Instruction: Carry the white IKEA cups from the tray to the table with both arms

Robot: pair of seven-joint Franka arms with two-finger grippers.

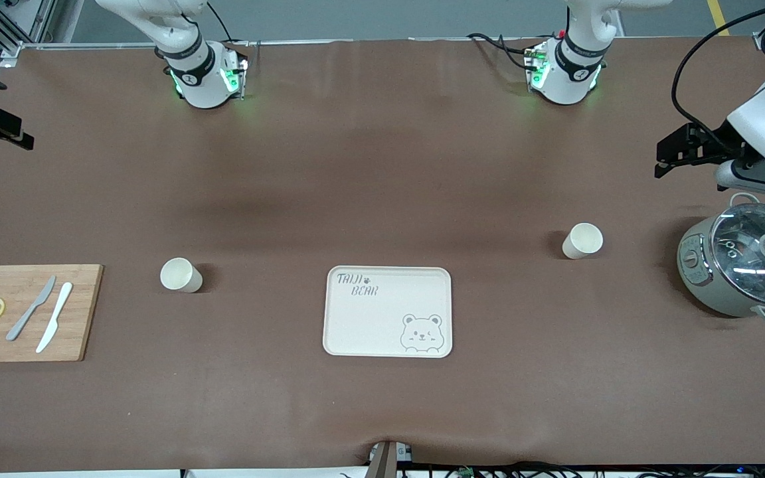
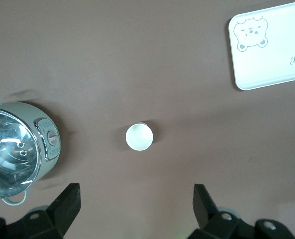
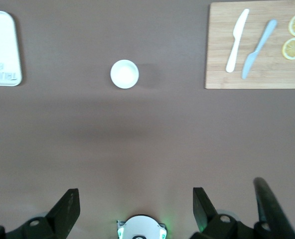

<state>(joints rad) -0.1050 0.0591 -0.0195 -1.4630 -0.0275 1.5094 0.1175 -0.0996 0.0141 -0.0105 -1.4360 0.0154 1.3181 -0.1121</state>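
Observation:
Two white cups stand upright on the brown table, one on each side of the bear tray (image 1: 387, 312). One cup (image 1: 180, 275) (image 3: 124, 73) is toward the right arm's end, the other cup (image 1: 582, 240) (image 2: 139, 137) toward the left arm's end. My left gripper (image 1: 663, 159) (image 2: 136, 199) hangs open and empty in the air beside the pot, apart from its cup. My right gripper (image 1: 20, 136) (image 3: 136, 201) hangs open and empty over the table's edge at the right arm's end, well away from its cup.
A grey-green pot with a glass lid (image 1: 744, 265) (image 2: 18, 149) stands at the left arm's end. A wooden cutting board (image 1: 27, 312) (image 3: 257, 45) with two knives and lemon slices lies at the right arm's end. Both arm bases (image 1: 206, 73) (image 1: 565, 70) stand farthest from the front camera.

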